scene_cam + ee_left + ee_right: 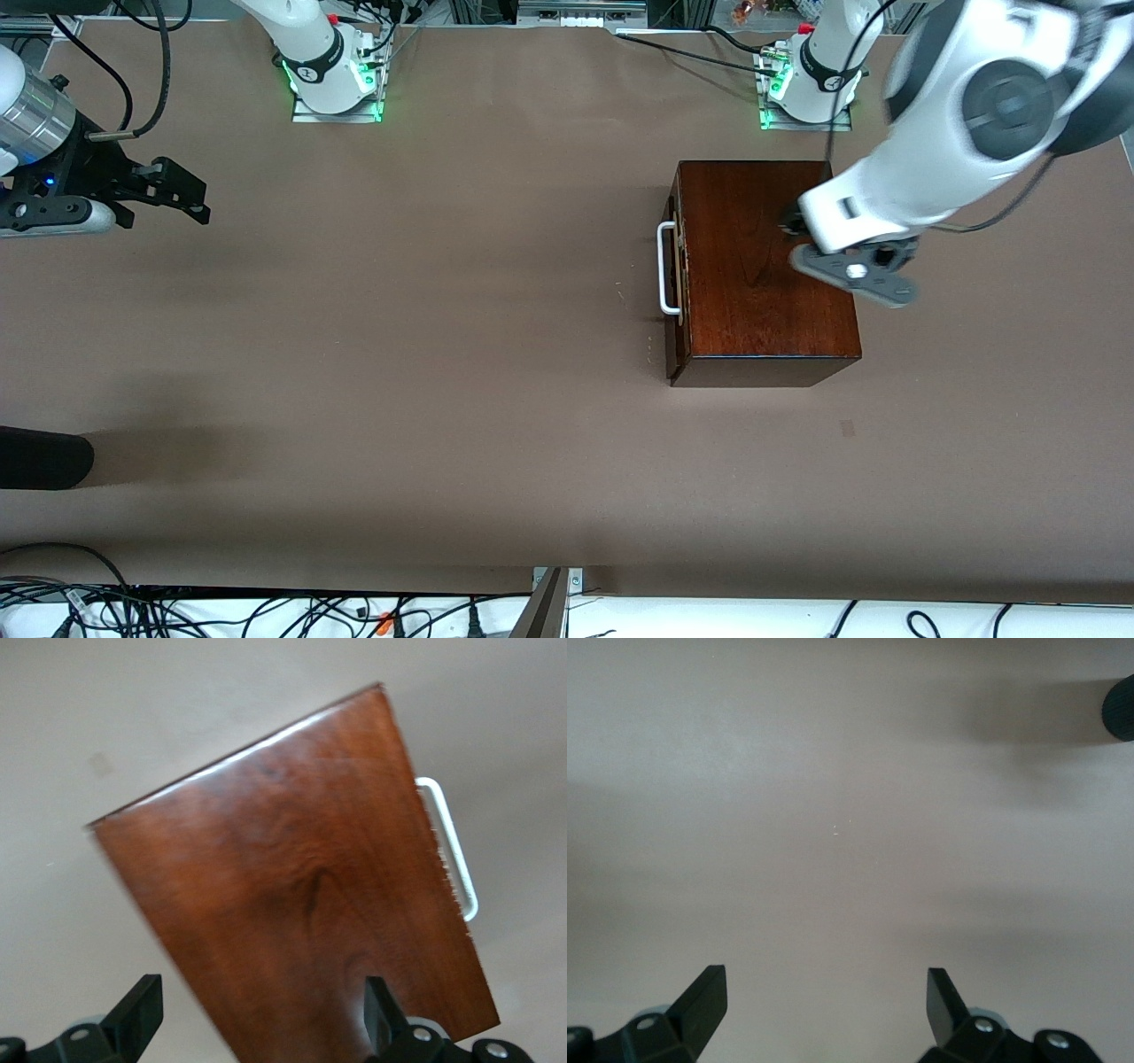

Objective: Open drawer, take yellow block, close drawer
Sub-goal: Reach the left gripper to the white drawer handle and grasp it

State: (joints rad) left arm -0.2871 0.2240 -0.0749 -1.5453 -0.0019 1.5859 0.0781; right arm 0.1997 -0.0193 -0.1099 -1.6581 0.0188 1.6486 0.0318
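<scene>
My left pincer [261, 1014] hangs spread wide and empty over the box [762, 266]; my right pincer [826, 1005] waits, spread, over bare table [399, 354].

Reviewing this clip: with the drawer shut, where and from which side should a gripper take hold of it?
Grip the white U-shaped handle on the drawer front, which faces the right arm's end of the table. Its bar stands off the front, leaving a gap for a finger, so come in from that end, probably fingers across the bar. The left gripper is open over the box; the right gripper waits open.

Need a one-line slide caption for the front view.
Left gripper open above the wooden box, drawer shut; right gripper open, waiting over bare table.
</scene>
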